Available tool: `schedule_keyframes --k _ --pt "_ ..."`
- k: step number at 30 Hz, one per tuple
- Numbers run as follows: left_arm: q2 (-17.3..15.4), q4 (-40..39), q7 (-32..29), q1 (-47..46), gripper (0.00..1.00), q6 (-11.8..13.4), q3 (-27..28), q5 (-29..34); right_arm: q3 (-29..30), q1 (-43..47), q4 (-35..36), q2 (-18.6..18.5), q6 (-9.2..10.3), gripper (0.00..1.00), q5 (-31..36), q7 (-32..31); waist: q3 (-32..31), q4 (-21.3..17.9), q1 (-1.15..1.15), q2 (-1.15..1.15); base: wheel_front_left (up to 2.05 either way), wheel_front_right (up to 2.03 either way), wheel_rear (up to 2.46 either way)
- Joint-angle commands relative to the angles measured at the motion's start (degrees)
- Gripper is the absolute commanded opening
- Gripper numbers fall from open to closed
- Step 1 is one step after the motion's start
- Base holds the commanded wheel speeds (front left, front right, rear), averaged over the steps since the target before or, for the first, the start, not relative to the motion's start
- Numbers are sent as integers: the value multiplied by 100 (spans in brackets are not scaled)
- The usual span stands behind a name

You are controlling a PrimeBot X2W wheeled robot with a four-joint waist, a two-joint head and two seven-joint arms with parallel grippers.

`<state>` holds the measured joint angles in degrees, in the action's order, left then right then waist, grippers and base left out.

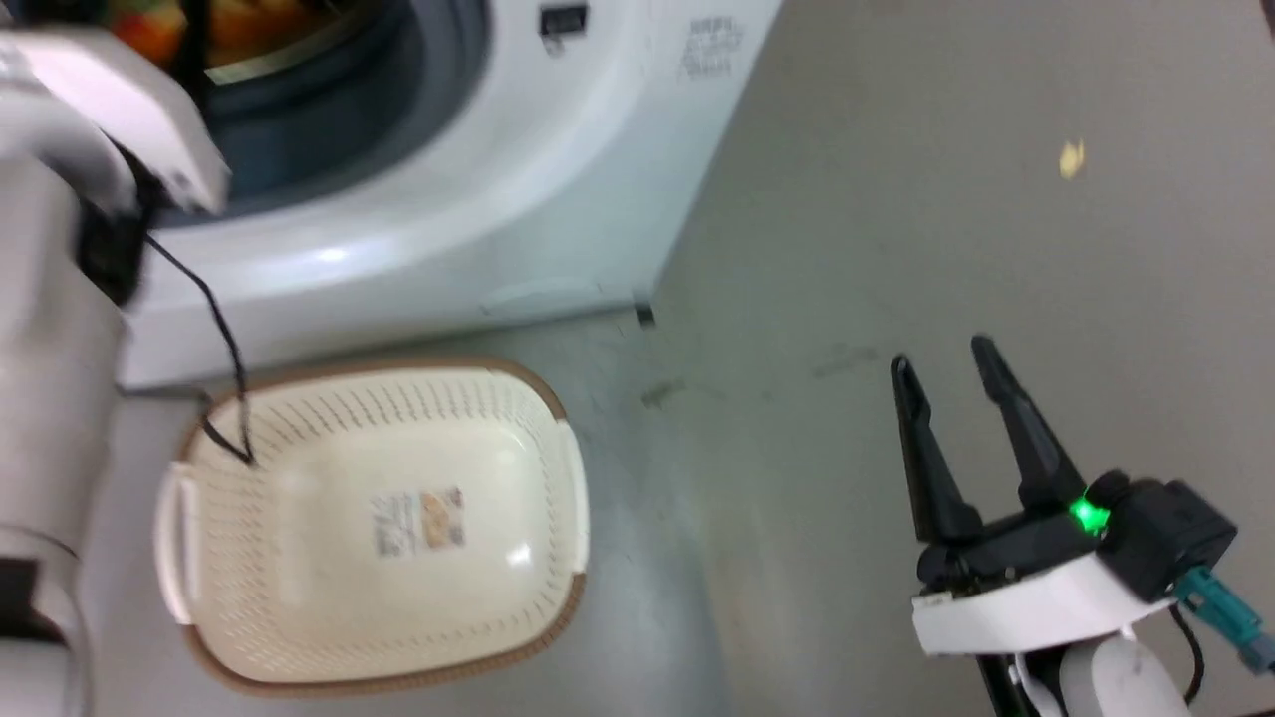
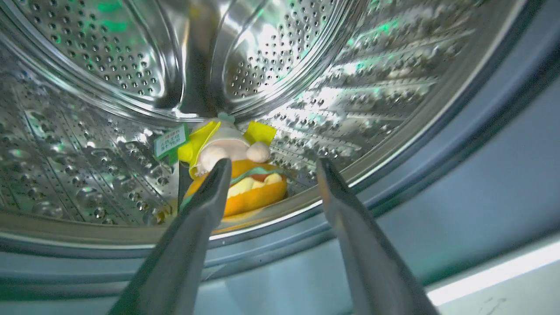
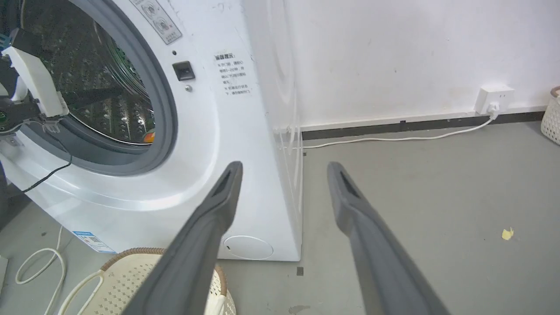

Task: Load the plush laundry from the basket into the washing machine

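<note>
plush laundry [image 2: 232,175] found upper left inside washing machine [image 2: 109,65], judged delivered | left gripper [image 2: 273,164] spread wide, nothing held | basket [image 1: 398,370] lower left, bare | right gripper [image 1: 942,355] kept clear lower right, agape, empty

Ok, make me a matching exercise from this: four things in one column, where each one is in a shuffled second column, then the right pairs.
Column one
1. pink doll and orange burger plush toy
2. cream perforated plastic basket
3. left claw
4. right claw

Column two
A. open above the grey floor
B. lying in the shiny perforated steel drum
C. on the floor before the white washing machine, holding no laundry
D. open, gripping nothing, pointing into the drum

Pairs: 1-B, 2-C, 3-D, 4-A
</note>
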<state>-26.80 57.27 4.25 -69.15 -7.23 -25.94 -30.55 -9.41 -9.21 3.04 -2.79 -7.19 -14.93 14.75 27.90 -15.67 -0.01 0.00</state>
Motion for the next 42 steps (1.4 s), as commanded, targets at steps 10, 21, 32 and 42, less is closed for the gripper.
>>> schedule_keyframes --k 10,21,32,42 --pt "516 -783 985 1760 100 98 68 -435 74 609 -184 -9 -30 100 289 25 -1959 1023 1 0 0 0 0" --pt "819 -3204 1072 4768 100 1114 378 -542 251 1246 -337 -9 -30 100 384 25 -2705 1561 1 0 0 0 0" --pt "936 -4887 1074 6569 100 1757 331 -18 392 1614 -592 -9 -30 100 562 6 -2913 1822 1 0 0 0 0" --pt "953 -4969 1075 7055 100 2125 126 769 429 1705 -709 -9 -30 100 584 -34 -2981 1864 1 0 0 0 0"
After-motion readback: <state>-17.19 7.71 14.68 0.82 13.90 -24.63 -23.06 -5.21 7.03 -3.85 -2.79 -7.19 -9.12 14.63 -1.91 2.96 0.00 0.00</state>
